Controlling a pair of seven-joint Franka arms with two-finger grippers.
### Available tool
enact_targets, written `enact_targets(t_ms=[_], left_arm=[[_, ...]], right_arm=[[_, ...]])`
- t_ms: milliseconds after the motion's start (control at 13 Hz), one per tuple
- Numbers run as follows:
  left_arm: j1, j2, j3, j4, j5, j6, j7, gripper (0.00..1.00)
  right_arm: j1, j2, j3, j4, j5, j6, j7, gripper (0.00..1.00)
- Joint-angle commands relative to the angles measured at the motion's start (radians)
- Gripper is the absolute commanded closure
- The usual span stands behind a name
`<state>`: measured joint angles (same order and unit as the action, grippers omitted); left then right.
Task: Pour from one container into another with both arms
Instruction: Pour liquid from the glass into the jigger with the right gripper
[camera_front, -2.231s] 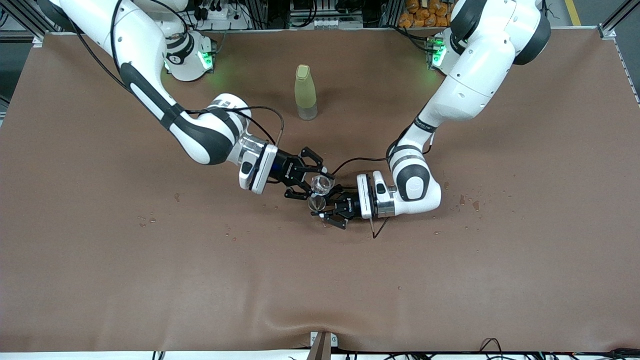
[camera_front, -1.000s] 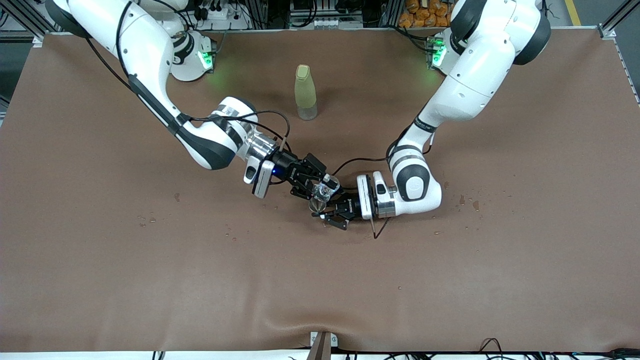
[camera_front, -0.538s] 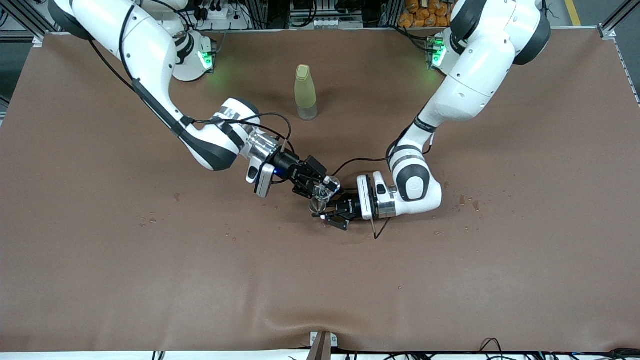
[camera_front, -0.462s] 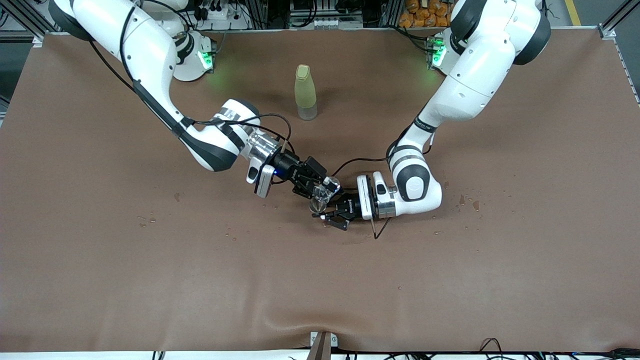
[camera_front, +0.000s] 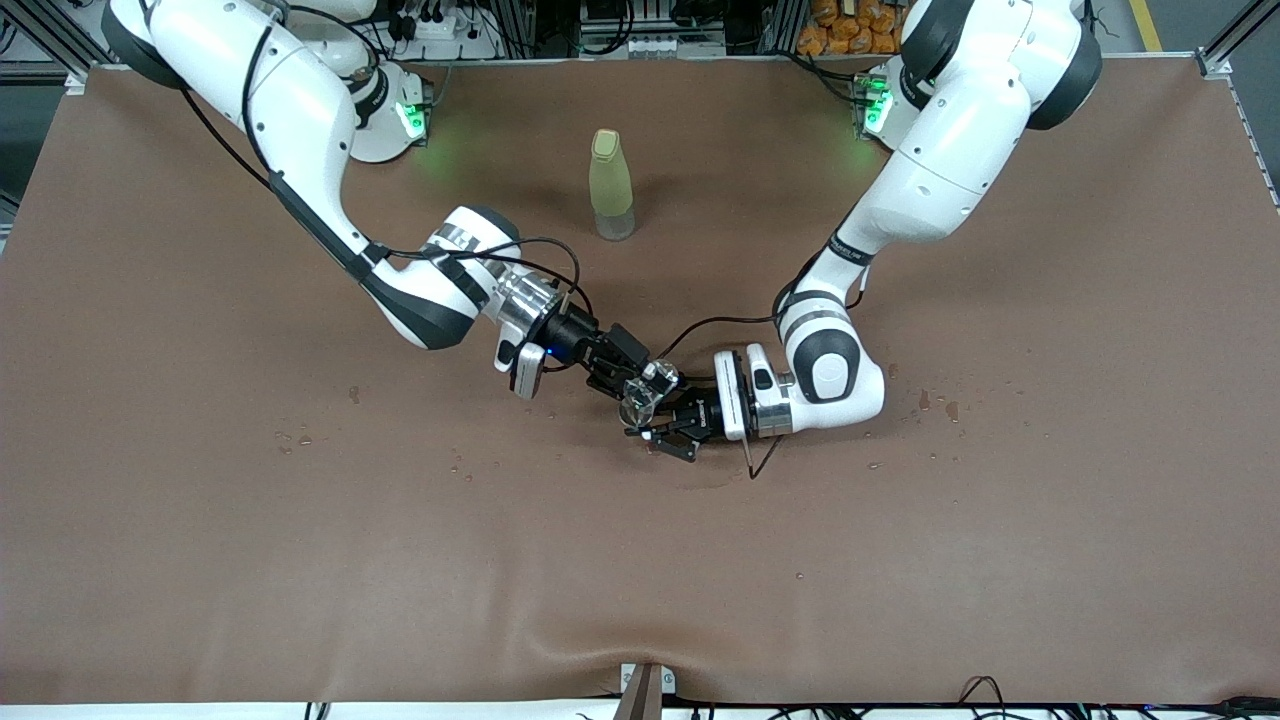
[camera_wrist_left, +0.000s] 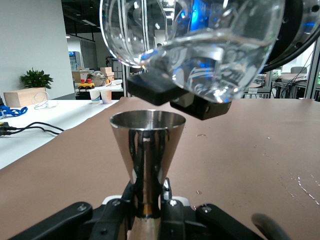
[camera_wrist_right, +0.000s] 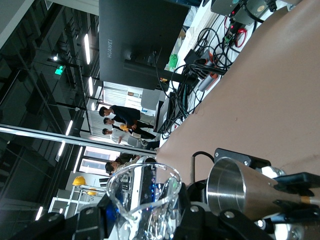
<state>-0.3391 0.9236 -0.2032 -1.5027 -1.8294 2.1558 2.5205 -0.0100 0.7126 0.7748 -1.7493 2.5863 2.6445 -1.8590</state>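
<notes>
The tiny clear glass cup (camera_front: 652, 383) is tilted in the air with water inside, and my right gripper (camera_front: 640, 377) is shut on it. Its lip hangs just over the stemmed glass (camera_front: 632, 409), a grey metallic cone with a thin stem. My left gripper (camera_front: 648, 430) is shut on that stem, low over the table's middle. In the left wrist view the cone (camera_wrist_left: 147, 142) stands upright between my left gripper (camera_wrist_left: 148, 212), with the clear cup (camera_wrist_left: 200, 45) leaning above it. The right wrist view shows the clear cup (camera_wrist_right: 145, 197) in my right gripper (camera_wrist_right: 145, 217) beside the cone (camera_wrist_right: 240, 192).
A tall yellow-green bottle (camera_front: 610, 185) stands farther from the front camera than both grippers. Water drops (camera_front: 935, 405) spot the brown mat (camera_front: 640, 560) toward the left arm's end, and smaller drops (camera_front: 290, 440) lie toward the right arm's end.
My right arm's wrist has turned and come lower, tipping the clear cup further over the stemmed glass. The left arm has held still.
</notes>
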Motion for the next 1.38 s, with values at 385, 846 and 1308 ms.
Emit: enact_targets(t_ms=[385,846,1308], left_arm=[[-0.014,0.000,0.008,0.016,-0.016,0.021,-0.011,1.00],[-0.014,0.000,0.008,0.016,-0.016,0.021,-0.011,1.00],[-0.014,-0.002,0.008,0.016,-0.014,0.021,-0.011,1.00]], right_arm=[[0.027,0.004,-0.017,0.021,0.150,-0.003,0.079,0.88],[0.027,0.002,-0.017,0.019,0.156,-0.031,0.228,0.91],[0.010,0.002,-0.015,0.021,0.153,-0.031,0.355,0.90]])
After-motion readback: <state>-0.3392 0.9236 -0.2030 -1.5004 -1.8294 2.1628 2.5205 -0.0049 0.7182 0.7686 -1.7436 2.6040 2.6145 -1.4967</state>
